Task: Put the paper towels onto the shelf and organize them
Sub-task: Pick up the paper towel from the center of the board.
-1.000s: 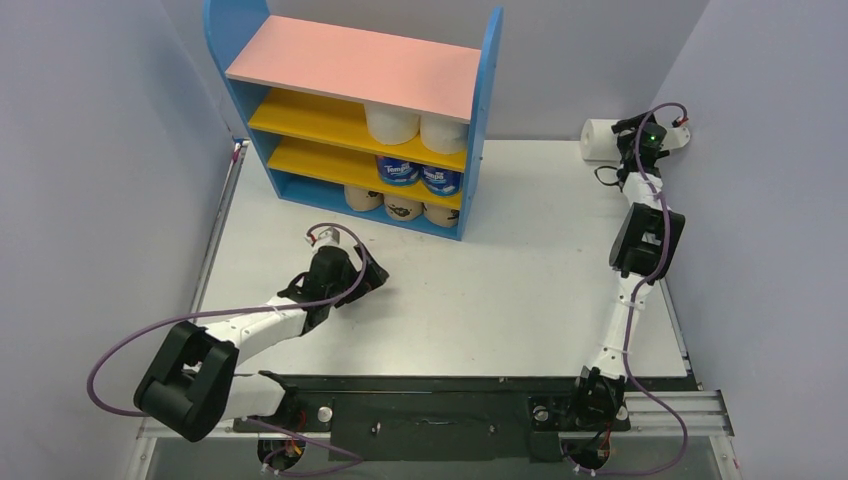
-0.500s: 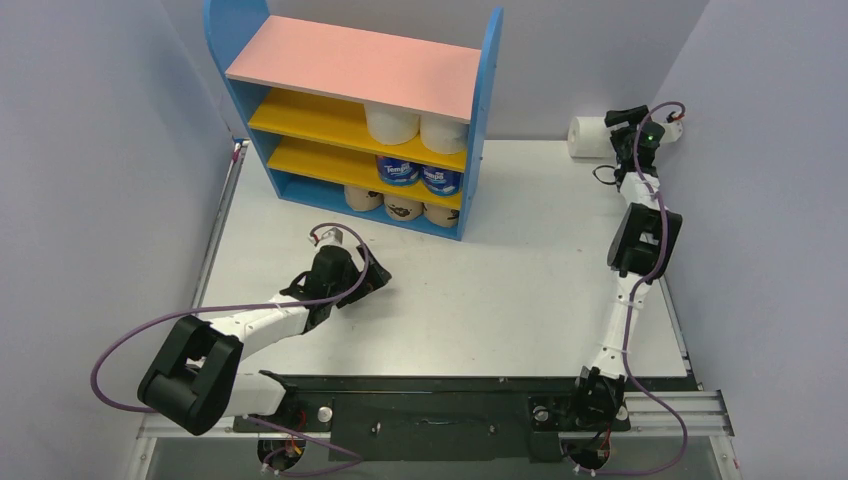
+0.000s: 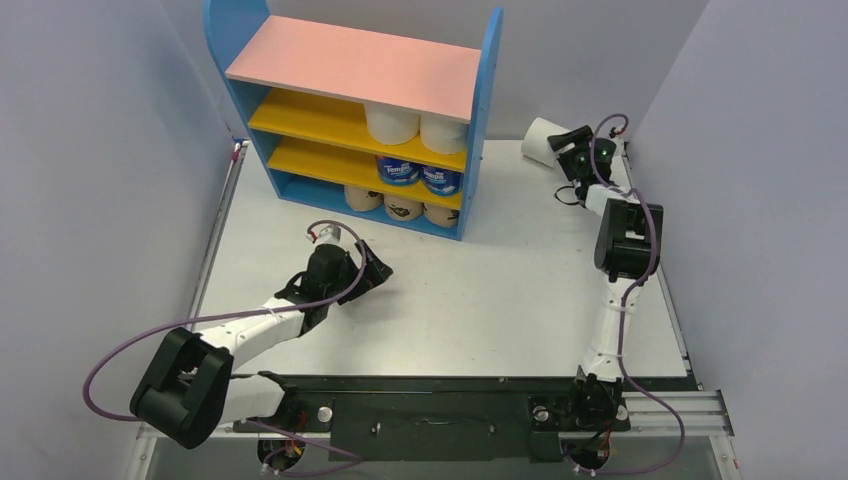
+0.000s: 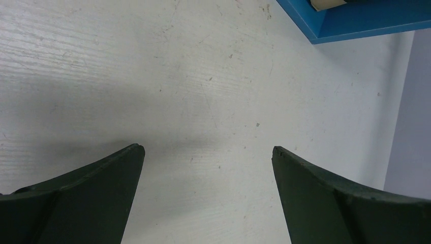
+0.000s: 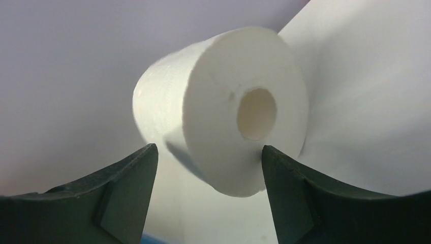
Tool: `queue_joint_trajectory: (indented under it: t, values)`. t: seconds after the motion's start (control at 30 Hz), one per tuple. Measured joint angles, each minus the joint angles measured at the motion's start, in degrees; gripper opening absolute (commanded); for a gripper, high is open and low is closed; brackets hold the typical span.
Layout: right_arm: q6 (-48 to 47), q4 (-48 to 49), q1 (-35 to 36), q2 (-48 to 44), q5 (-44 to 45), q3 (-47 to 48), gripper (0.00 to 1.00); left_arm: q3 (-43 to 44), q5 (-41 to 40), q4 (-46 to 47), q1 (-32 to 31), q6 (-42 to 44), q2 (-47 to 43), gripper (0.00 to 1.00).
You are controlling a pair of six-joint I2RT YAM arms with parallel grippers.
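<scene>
Right gripper [image 3: 563, 142], on an arm stretched toward the far edge of the white table [image 3: 520, 270], is at the near end of a plain white cylindrical paper towel roll [image 5: 213, 132], its two dark fingertips part open. In the wrist view the roll sits at the tips, one finger overlapping its near flat end. Its flat end and hollow core are turned back toward the camera. A pale purple wall [image 5: 61, 76] rises behind it.

From this gripper, the three-tier shelf unit [image 3: 490, 90], with blue curved side panels, a pink top board and two yellow shelves, stands on the side of the other arm. The roll at this gripper is near the shelf's closest blue panel but apart from it.

Left gripper [image 4: 208, 150] sits low over bare tabletop, its jaws spread wide with nothing between them. The shelf's blue base [image 4: 356, 20] shows ahead of its fingertips and off to their right, near but not touching. The edge of a tan roll is just visible inside.

Seven rolls sit on the shelf, all toward the end nearer the right gripper. Two plain white rolls [image 3: 391, 122] share the upper yellow shelf. Two blue-wrapped rolls [image 3: 398, 170] sit side by side on the lower yellow shelf. Three tan rolls with black prints [image 3: 403, 208] line the base, the tier closest to the left gripper's fingertips.
</scene>
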Motion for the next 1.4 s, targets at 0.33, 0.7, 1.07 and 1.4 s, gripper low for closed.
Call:
queue_joint_trajectory:
  t: [0.33,0.7,1.07,1.4]
  values:
    - [1.01,4.81,1.44,-13.2,-0.04,-10.86,0.8,-0.17,0.98,-0.17,-0.04,-0.17,-4.13,0.97]
    - [0.9,0.66,-0.17,-14.1,1.51,-10.01,0.86,-0.5,1.14,-0.61,-0.15,-0.22,-6.58,0.97]
    - [4.26,1.99,4.24,-14.95,1.95,-24.63,0.87,-0.5,1.31,-1.86,-0.74,-0.61,-9.2,0.97]
    - [4.13,4.33,5.57,-14.95,3.1,-25.05,0.87,-1.55,1.31,-2.69,-0.74,-0.59,-13.29,0.97]
